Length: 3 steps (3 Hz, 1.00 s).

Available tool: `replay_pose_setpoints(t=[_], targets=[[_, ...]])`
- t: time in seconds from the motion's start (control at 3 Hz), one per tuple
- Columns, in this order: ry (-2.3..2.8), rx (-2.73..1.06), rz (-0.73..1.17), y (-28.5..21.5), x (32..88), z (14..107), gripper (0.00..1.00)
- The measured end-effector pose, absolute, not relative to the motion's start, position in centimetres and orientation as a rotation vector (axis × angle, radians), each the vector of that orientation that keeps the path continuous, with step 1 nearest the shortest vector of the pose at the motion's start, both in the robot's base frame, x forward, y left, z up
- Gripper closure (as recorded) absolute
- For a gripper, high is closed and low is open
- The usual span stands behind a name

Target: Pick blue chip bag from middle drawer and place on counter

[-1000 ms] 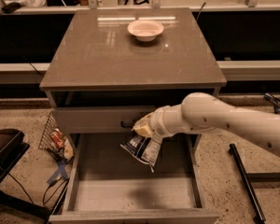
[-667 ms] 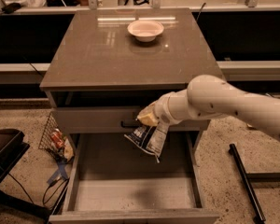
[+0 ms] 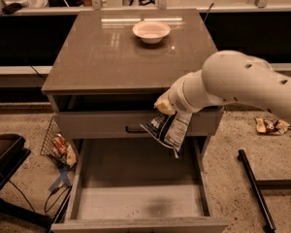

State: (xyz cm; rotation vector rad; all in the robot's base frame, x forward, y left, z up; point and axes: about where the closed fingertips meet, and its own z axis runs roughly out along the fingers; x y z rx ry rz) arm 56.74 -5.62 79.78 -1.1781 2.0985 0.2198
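Above open middle drawer (image 3: 136, 203), before counter (image 3: 111, 57) with bowl (image 3: 151, 31) at back: gripper (image 3: 164, 106) clamped on blue chip bag (image 3: 168, 130).

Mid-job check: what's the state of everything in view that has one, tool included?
counter: blue chip bag not yet on it.
white bowl: upright on the counter.
upper drawer: shut.
middle drawer: pulled out, open.
blue chip bag: crumpled, hanging in the air above the middle drawer.
tool: at the counter's front edge, shut on the blue chip bag's top.
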Motion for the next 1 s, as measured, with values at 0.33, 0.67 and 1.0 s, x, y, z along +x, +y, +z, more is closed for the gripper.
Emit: replay_pose_setpoints(t=[0.33, 0.67, 1.0], targets=[[2.115, -1.134, 0.198, -6.0, 56.7, 80.9, 1.00], [2.115, -1.133, 0.201, -6.0, 56.7, 80.8, 1.00], [2.118, -1.133, 0.154, -6.6, 57.5, 82.1, 1.00]])
